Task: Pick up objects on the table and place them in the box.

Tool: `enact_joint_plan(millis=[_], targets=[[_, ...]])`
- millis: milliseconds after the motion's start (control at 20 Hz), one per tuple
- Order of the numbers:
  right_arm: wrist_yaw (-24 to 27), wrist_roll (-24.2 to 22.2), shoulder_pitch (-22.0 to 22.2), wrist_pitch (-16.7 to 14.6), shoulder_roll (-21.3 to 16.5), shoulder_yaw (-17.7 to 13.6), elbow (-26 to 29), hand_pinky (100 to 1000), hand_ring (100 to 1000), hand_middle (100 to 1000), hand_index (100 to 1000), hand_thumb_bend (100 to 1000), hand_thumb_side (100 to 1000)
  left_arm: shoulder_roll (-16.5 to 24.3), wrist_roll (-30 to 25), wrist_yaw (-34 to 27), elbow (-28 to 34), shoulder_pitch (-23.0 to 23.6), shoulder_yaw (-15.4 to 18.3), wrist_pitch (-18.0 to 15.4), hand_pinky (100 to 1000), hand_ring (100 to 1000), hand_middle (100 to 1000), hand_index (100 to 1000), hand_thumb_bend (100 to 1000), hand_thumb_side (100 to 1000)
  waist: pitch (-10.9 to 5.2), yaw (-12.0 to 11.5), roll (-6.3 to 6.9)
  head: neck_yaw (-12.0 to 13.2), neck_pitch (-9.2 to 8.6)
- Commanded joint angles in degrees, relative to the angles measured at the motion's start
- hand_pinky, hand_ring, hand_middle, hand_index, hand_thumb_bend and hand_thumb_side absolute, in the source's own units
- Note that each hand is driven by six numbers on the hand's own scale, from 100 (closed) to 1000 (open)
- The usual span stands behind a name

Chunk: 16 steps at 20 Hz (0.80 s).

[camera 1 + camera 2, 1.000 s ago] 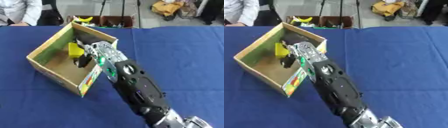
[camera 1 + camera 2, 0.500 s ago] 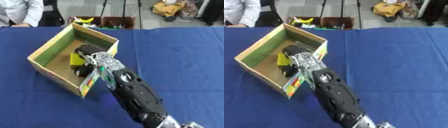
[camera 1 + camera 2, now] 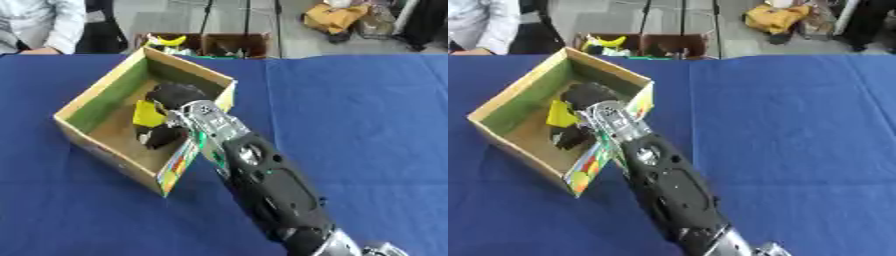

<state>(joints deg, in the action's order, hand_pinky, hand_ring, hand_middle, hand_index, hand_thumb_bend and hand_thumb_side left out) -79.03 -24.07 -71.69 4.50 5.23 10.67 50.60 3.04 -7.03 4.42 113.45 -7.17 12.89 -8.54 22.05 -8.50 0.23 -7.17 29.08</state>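
Right hand reaches over the near right wall into the box, fingers at a black object that sits low inside, near the box floor. Box stands on the blue table, left of the arm.

A bulky black forearm shell with a glossy finish fills the lower centre of the frame, widening toward the bottom edge, where a silver metal joint shows at the lower right corner. Round recessed fittings dot its upper face. Toward the centre left, the casing gives way to a silver-grey wrist section with exposed metal parts and small green accents. Beyond it, a black object in the box appears dark and rounded.
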Motion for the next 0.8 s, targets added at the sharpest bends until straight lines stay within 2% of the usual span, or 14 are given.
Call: enact_joint_plan(millis=[50,250,450,650,800], targets=[[-1.81,0.16,-1.73,-0.25,-0.75,0.06,1.76,807,884,877,905,693,591,0.90,-0.28,-0.07,1.14,-0.18,-0.14,-0.02,376,429,528,855,100,983,-1.52,0.04,0.39,0.11,-0.71],[-2.16,-0.65,-1.81,0.06,-0.84,-0.36,1.93,818,888,877,916,718,607,0.93,-0.28,-0.12,1.14,-0.11,-0.13,-0.01,376,429,528,855,100,982,-1.63,0.12,0.46,0.04,-0.81],[0.31,-0.24,-1.85,0.47,-1.15,-0.69,4.03,829,884,869,919,710,629,0.88,-0.24,-0.12,1.14,0.01,-0.07,-0.04,376,429,527,855,100,982,-1.67,0.29,0.61,0.14,-0.71],[4.12,0.10,-2.53,0.42,-2.83,-0.20,8.68,832,875,851,916,685,665,0.94,-0.11,-0.10,1.14,0.11,0.03,-0.08,376,430,527,855,100,983,-1.85,0.73,0.67,0.43,-0.37],[8.20,0.88,-2.84,0.88,-5.60,0.40,14.58,829,857,840,922,662,670,1.01,0.15,-0.06,1.14,0.34,0.23,-0.15,376,430,528,854,100,983,-2.10,1.25,0.81,0.82,0.22]])
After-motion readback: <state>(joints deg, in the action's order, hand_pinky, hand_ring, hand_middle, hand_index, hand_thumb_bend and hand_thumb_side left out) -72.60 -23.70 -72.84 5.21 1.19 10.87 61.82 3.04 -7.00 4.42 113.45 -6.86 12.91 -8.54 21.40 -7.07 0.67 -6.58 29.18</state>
